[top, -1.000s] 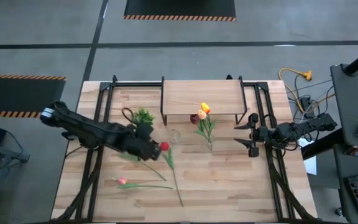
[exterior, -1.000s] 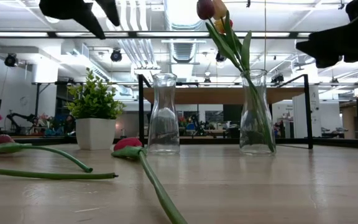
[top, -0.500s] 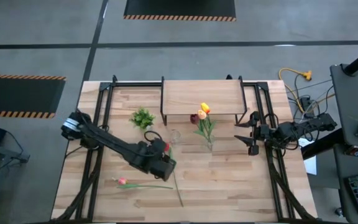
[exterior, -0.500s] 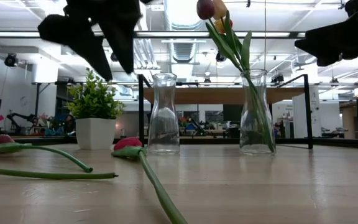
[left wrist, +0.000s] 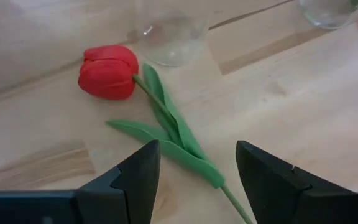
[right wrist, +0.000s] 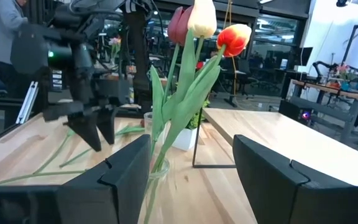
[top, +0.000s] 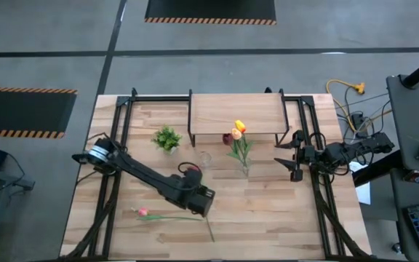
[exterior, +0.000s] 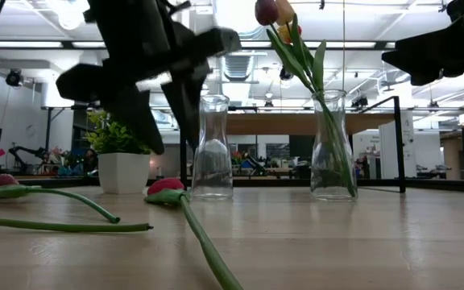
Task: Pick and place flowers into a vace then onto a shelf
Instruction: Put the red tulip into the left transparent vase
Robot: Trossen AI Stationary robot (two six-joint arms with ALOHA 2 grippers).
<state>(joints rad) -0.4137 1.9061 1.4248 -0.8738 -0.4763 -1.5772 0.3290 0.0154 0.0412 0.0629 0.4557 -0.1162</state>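
A red tulip lies flat on the table, with its head (left wrist: 107,71) next to an empty glass vase (exterior: 212,149) and its stem (top: 209,227) running toward the near edge. My left gripper (left wrist: 197,180) is open and hovers above the tulip's leaves (left wrist: 176,137), clear of the table (exterior: 167,133). A pink tulip (top: 142,212) lies near the near-left corner. A second vase (exterior: 333,145) holds several tulips (top: 237,133). The shelf (top: 235,113) stands at the far edge. My right gripper (top: 294,156) is open and waits to the right of the filled vase.
A small potted plant (top: 167,137) stands left of the shelf, behind the left arm. Black frame rails (top: 126,138) run along both table sides. Bare wood lies between the vases and the near edge. People and equipment show in the room beyond.
My left gripper has swung from beside the potted plant toward the table's near edge and right, and has come down over the red tulip's stem, staying open. The flowers and vases have not moved.
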